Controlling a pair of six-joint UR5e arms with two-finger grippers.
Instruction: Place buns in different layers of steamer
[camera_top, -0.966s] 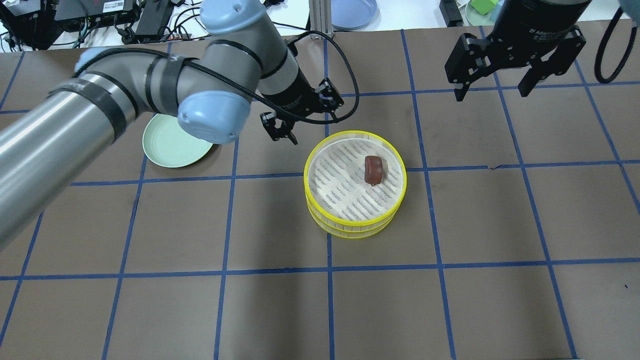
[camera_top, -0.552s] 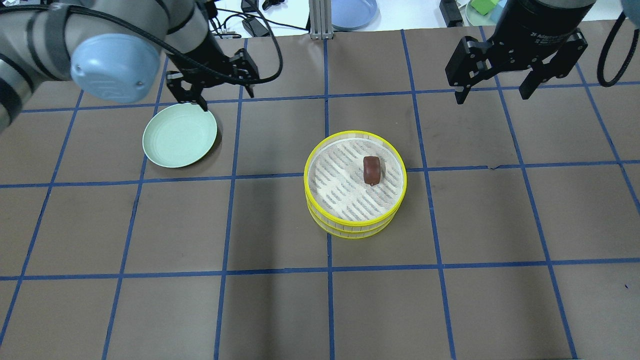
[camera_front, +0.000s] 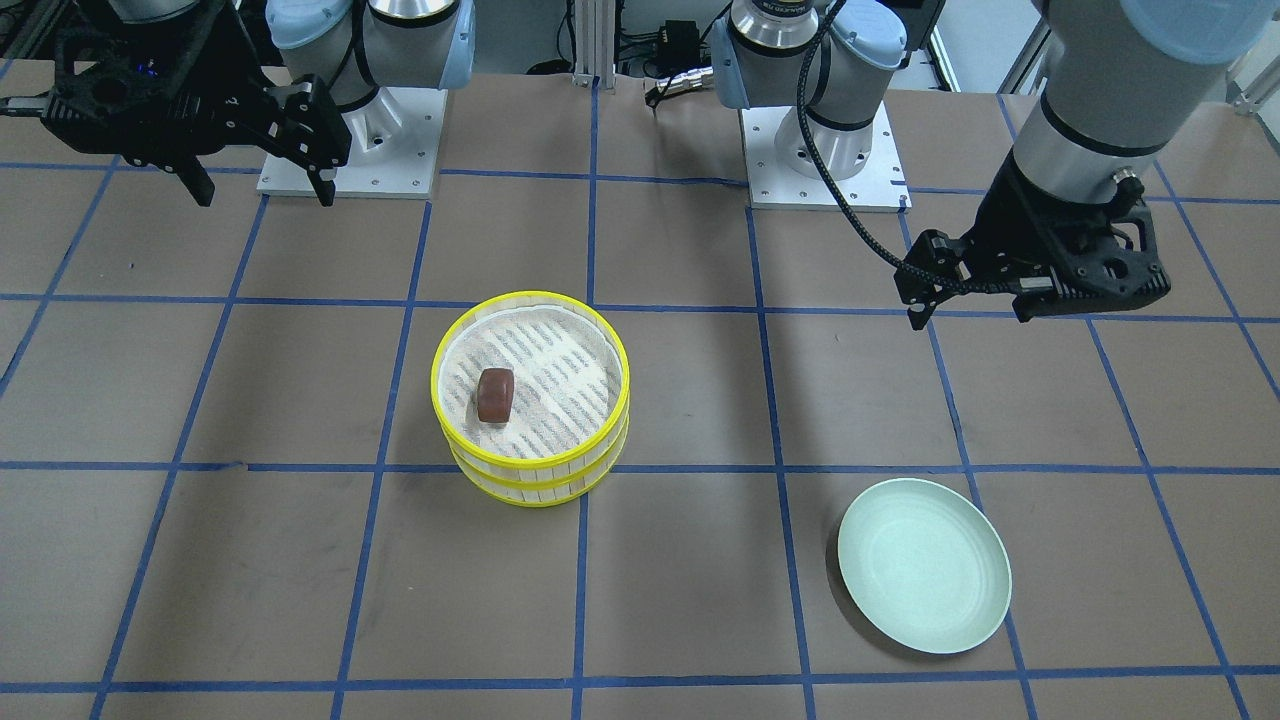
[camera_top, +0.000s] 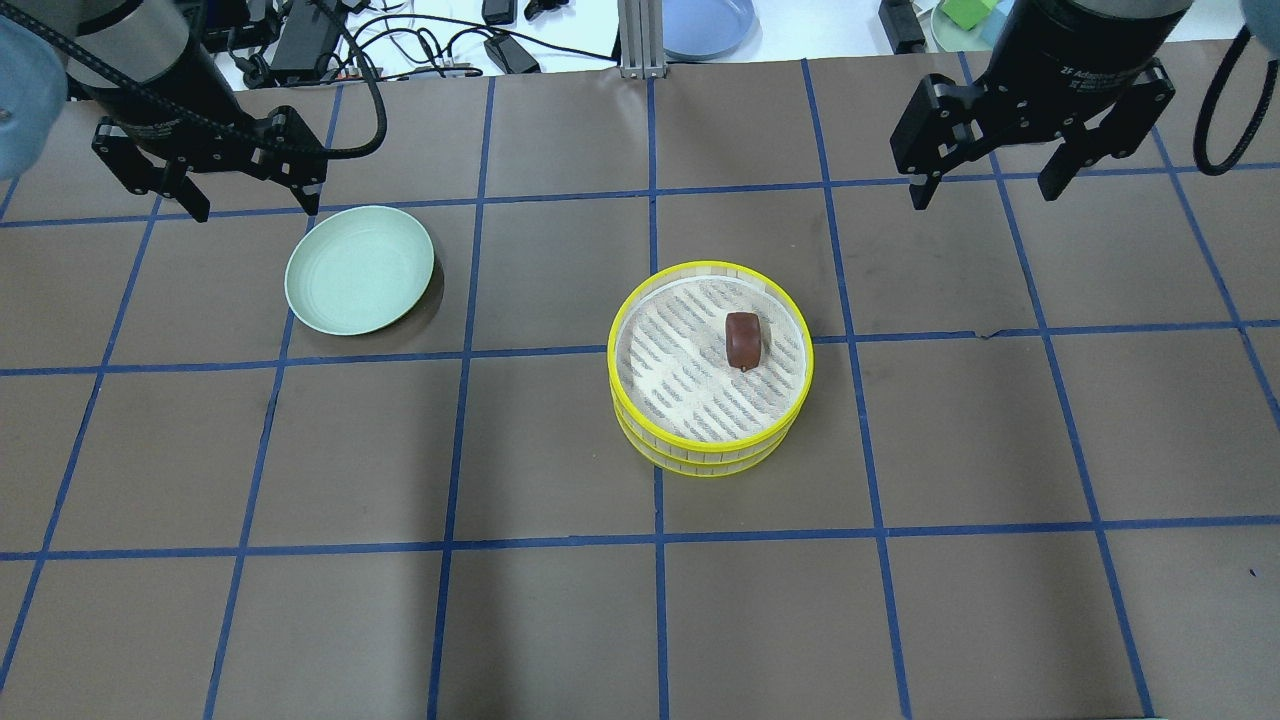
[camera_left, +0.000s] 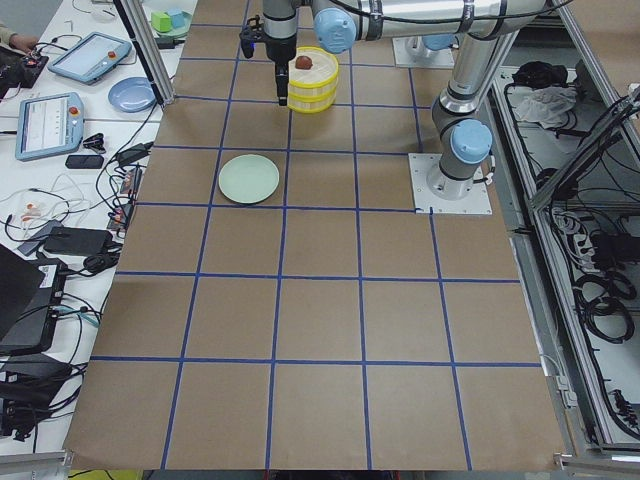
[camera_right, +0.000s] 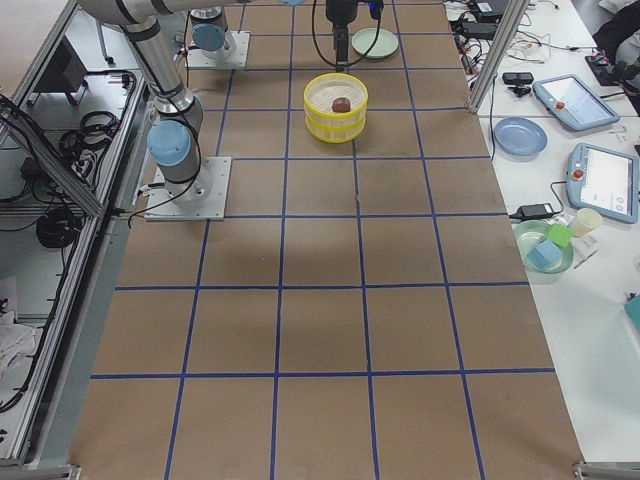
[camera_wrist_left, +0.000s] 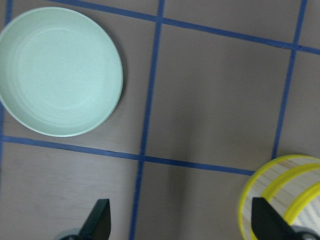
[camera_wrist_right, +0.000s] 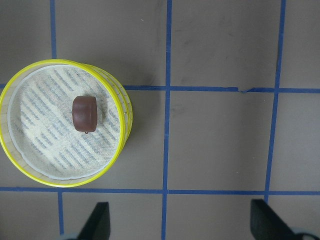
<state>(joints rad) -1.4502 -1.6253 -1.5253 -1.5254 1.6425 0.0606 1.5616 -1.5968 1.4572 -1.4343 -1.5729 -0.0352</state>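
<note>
The two steamer layers (camera_top: 612, 372) stand stacked mid-table, with yellow rims and a striped liner. The dark reddish-brown bun (camera_top: 743, 339) lies on the top layer's liner, right of centre. It also shows in the right wrist view (camera_wrist_right: 85, 113) and the front view (camera_front: 494, 395). The cream-white bun is not in view. My left gripper (camera_top: 255, 205) is open and empty, in the air at the back left, just beyond the plate. My right gripper (camera_top: 985, 190) is open and empty, in the air to the back right of the steamer.
A pale green plate (camera_top: 359, 270) lies bare, left of the steamer. Cables, a blue dish (camera_top: 705, 22) and devices sit beyond the table's far edge. Blue tape lines grid the brown table.
My left arm has swung away from beside the steamer to the left, past the plate, to the back left. Its gripper stays open. The right gripper and the bun have not moved.
</note>
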